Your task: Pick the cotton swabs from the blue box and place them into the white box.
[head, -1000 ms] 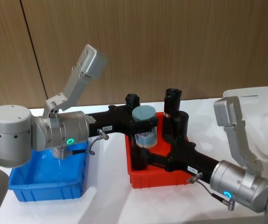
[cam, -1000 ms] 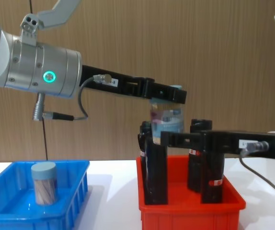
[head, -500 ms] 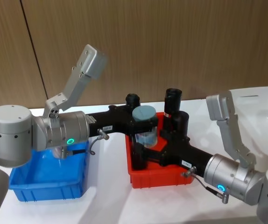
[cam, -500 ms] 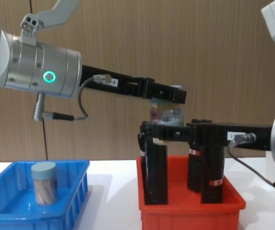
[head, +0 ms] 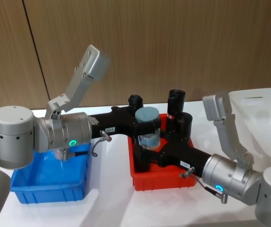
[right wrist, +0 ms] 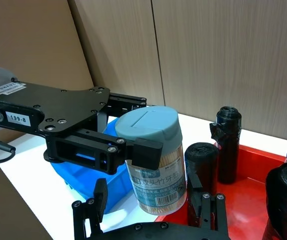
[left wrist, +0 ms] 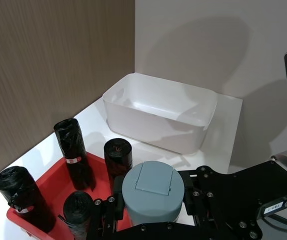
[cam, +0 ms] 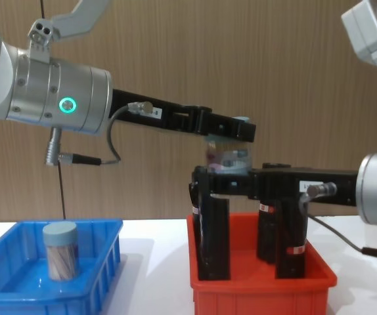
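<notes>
A cotton swabs jar (head: 147, 128) with a pale blue-grey lid hangs above the red bin, my left gripper (cam: 231, 130) shut on its upper part just under the lid. My right gripper (cam: 224, 182) reaches in from the right, open. Its fingers (right wrist: 99, 197) stand on either side of the jar's (right wrist: 156, 165) lower half with a gap on each side. A second cotton swabs jar (cam: 60, 249) stands upright in the blue box (cam: 100, 252) at the left. The white box (head: 263, 118) sits at the far right, seen with nothing in it in the left wrist view (left wrist: 158, 107).
The red bin (head: 156, 182) between the two boxes holds several rolls of black plastic bags, right below and behind the held jar. A wood-panel wall runs along the back of the white table (head: 109, 189).
My right gripper has moved left toward the held jar, and its fingers now flank the jar's lower half. The left arm and the jar have stayed still.
</notes>
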Robot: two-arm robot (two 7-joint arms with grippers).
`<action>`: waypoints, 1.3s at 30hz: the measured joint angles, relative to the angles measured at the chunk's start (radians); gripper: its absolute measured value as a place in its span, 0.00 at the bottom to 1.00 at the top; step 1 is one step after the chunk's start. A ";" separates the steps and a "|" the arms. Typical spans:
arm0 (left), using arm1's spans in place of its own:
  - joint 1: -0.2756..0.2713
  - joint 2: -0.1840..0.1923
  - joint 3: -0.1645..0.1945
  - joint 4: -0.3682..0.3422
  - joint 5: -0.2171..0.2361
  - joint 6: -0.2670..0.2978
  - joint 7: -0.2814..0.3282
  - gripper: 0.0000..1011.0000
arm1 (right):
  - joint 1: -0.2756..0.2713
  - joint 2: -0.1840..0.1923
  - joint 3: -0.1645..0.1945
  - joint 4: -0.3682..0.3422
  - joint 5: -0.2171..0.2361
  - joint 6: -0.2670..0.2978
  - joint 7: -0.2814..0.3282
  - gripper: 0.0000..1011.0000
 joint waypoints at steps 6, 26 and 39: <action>0.000 0.000 0.000 0.000 0.000 0.000 0.000 0.66 | 0.012 -0.009 -0.008 0.018 -0.016 -0.004 -0.001 0.99; 0.000 0.000 0.000 0.000 0.000 0.000 0.000 0.66 | 0.053 -0.038 -0.027 0.073 -0.045 -0.027 -0.018 0.78; 0.000 0.000 0.000 0.000 0.000 -0.002 0.001 0.66 | 0.063 -0.043 -0.029 0.084 -0.043 -0.040 -0.027 0.62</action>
